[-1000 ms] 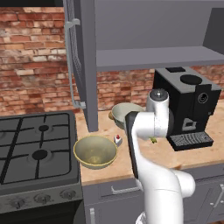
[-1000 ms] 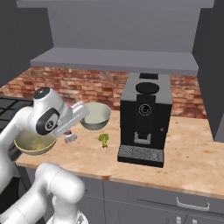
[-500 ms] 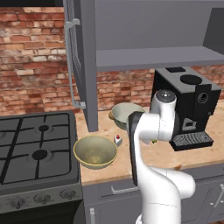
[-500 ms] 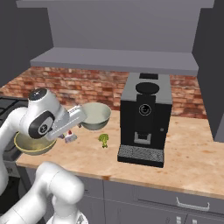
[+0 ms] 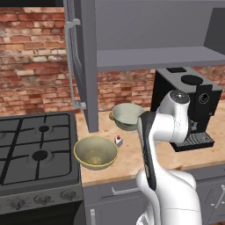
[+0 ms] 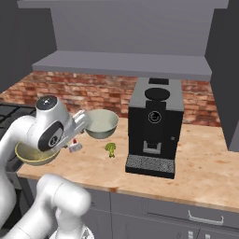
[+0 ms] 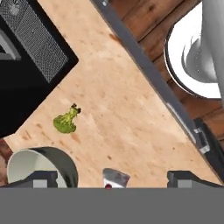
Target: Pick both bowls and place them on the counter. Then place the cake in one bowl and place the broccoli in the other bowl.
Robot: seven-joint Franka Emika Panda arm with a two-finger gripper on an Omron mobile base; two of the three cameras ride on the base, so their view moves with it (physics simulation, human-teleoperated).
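Both bowls stand on the beige counter [image 5: 132,160]: the yellow-tan bowl [image 5: 95,151] [image 6: 32,156] near the stove, the grey-green bowl [image 5: 127,115] [image 6: 101,123] [image 7: 41,166] toward the brick wall. The cake [image 5: 118,140] [image 6: 74,147] [image 7: 115,176], a small white wedge with a red top, lies on the counter between them. The broccoli [image 6: 110,149] [image 7: 65,122] lies on the counter to the left of the coffee machine. My gripper [image 7: 114,181] hangs above the cake, open and holding nothing. The cake shows between its two fingertips.
A black coffee machine [image 5: 189,105] [image 6: 154,126] stands on the counter right of the broccoli. The black gas stove [image 5: 35,149] sits at the left. An open grey cabinet door [image 5: 81,66] hangs above the counter's left end, with a shelf [image 6: 121,63] overhead.
The arm has shifted slightly and the hand has dipped a little lower over the cake. The jaws stay open. Bowls, cake and broccoli have not moved.
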